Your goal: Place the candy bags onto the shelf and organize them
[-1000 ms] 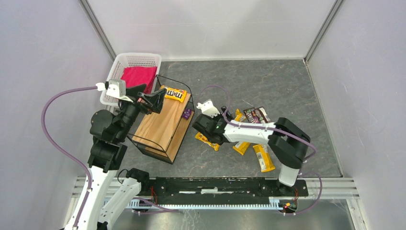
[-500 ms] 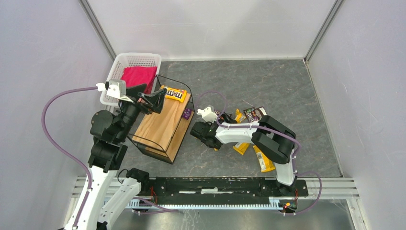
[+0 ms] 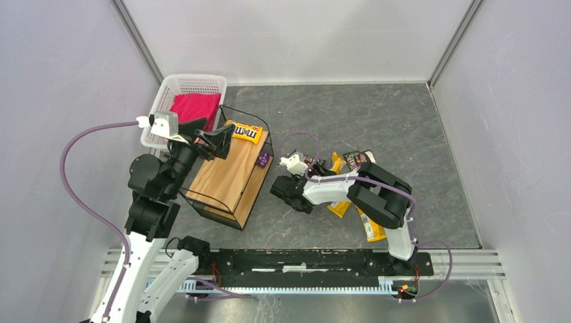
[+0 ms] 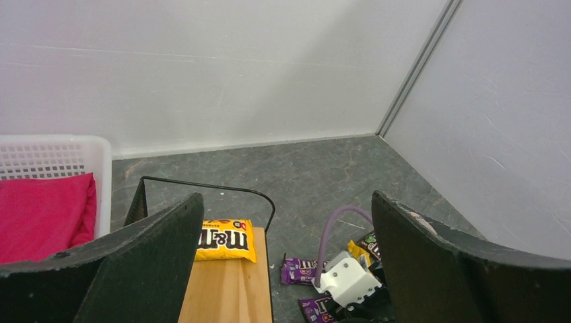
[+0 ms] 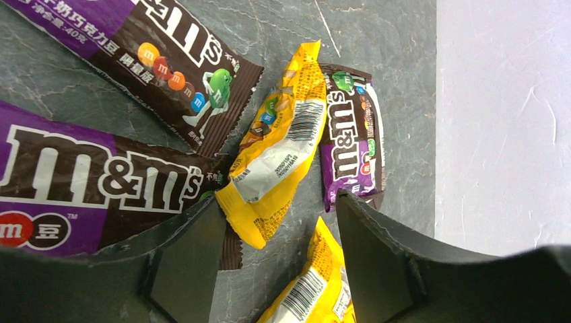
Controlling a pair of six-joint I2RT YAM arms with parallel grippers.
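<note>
The shelf (image 3: 227,173), a black wire rack with a wooden top, stands left of centre. One yellow candy bag (image 3: 246,132) lies at its far end and also shows in the left wrist view (image 4: 225,240). My left gripper (image 3: 212,140) is open and empty above the shelf's far left side (image 4: 286,202). My right gripper (image 3: 285,192) is low over the floor beside the shelf, open (image 5: 276,219). The ends of two yellow bags (image 5: 283,148) (image 5: 316,289) lie between its fingers. Purple and brown bags (image 5: 87,192) (image 5: 347,148) lie around it.
A white perforated basket (image 3: 168,91) holding a pink cloth (image 3: 194,108) stands behind the shelf. A small purple bag (image 3: 262,160) lies on the shelf's lower board. More bags (image 3: 370,225) are scattered on the grey floor to the right. White walls close in three sides.
My right gripper has moved a little nearer, down over the bags beside the shelf, and its arm has folded in. The left arm has not moved.
</note>
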